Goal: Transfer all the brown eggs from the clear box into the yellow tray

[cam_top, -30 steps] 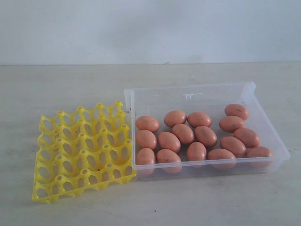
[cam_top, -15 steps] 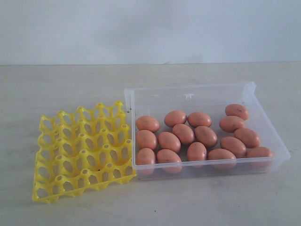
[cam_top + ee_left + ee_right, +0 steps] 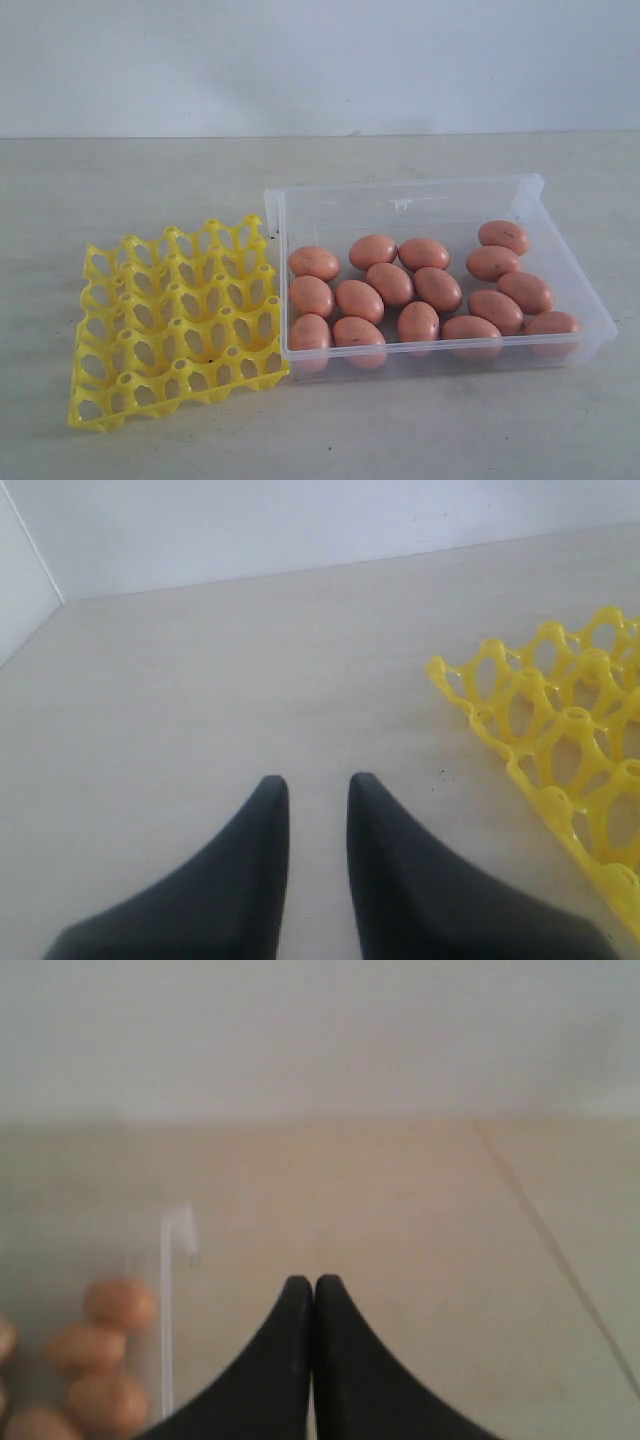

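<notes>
The right gripper (image 3: 314,1288) is clenched, its fingertips pressed together above the table (image 3: 420,1220), near a wall of the clear box (image 3: 167,1310). The left gripper (image 3: 317,785) is released, its jaws slightly apart over bare table beside a corner of the yellow tray (image 3: 578,718). All sixteen brown eggs (image 3: 390,283) lie in the clear box, which sits on the right and touches the tray's right edge.
</notes>
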Robot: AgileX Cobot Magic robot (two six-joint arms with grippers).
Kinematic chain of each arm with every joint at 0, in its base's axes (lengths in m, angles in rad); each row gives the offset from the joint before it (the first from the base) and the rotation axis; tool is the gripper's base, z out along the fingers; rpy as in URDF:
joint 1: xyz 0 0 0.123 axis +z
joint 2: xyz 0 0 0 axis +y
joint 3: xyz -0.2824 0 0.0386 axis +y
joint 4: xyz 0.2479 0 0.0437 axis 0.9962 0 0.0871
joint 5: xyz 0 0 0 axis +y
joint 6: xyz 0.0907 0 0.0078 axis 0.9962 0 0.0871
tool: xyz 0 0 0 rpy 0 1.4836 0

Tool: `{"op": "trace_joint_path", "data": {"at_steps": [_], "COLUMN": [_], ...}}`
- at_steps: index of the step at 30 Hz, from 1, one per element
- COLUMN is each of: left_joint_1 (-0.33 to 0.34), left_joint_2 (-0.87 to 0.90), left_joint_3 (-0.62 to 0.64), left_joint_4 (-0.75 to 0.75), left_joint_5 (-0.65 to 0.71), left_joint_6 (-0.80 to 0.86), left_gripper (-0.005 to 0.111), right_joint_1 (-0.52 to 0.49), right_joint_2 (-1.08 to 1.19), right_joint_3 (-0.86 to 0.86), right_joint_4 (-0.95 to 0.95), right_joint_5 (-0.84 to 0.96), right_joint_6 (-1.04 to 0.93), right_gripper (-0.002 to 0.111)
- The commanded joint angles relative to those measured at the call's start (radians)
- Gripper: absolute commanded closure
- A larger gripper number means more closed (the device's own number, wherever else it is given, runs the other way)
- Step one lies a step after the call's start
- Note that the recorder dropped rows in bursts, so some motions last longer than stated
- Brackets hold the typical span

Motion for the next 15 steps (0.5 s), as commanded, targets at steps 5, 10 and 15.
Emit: {"op": "trace_joint_path", "data": {"at_steps": [5, 10, 15], "left_joint_1": [0.002, 0.002, 0.002], "left_joint_2": [-0.002, -0.002, -0.002], "left_joint_3": [0.004, 0.004, 0.004], "left_joint_4": [-0.002, -0.002, -0.002], "left_joint_5": [-0.007, -0.007, -0.007], "left_joint_6": [-0.002, -0.002, -0.002], "left_gripper": [0.085, 0.085, 0.085], "right_joint_1": [0.015, 0.157, 0.345], "right_joint_2": [0.604, 0.828, 0.983], "right_joint_3": [-0.456, -0.654, -0.764], "right_joint_4": [0.623, 0.563, 0.325], "right_joint_5": [0.718, 0.718, 0.718], "right_joint_6": [-0.469, -0.452, -0.496], "right_gripper": [0.109, 0.109, 0.109]}}
